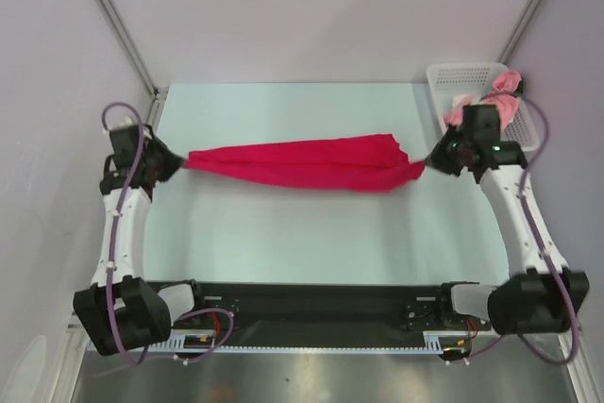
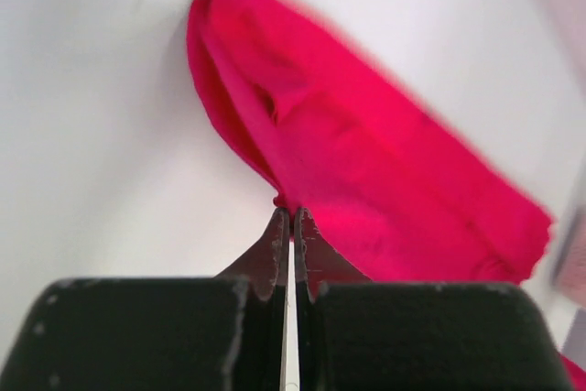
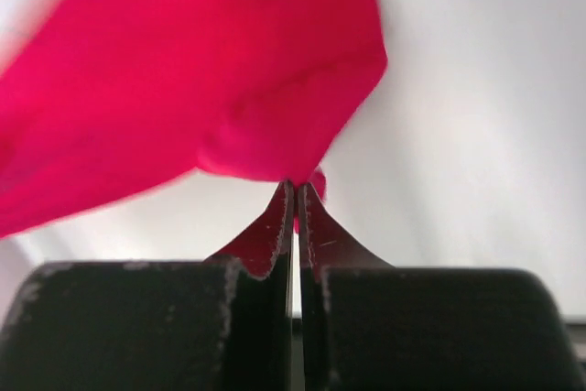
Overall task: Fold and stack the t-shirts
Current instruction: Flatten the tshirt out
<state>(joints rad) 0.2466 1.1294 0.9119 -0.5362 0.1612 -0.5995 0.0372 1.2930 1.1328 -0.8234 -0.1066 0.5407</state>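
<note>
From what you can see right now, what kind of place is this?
Probably a robot lab work cell, not a home: plain pale walls enclose a white table, and the left gripper and right gripper stretch a red t-shirt between them.

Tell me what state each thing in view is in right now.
red t-shirt: unfolded, bunched into a long band, stretched between both arms.
pink t-shirt: crumpled in the white basket.
white basket: upright, holding the pink t-shirt.
left fingers: shut on the red t-shirt.
right fingers: shut on the red t-shirt.
</note>
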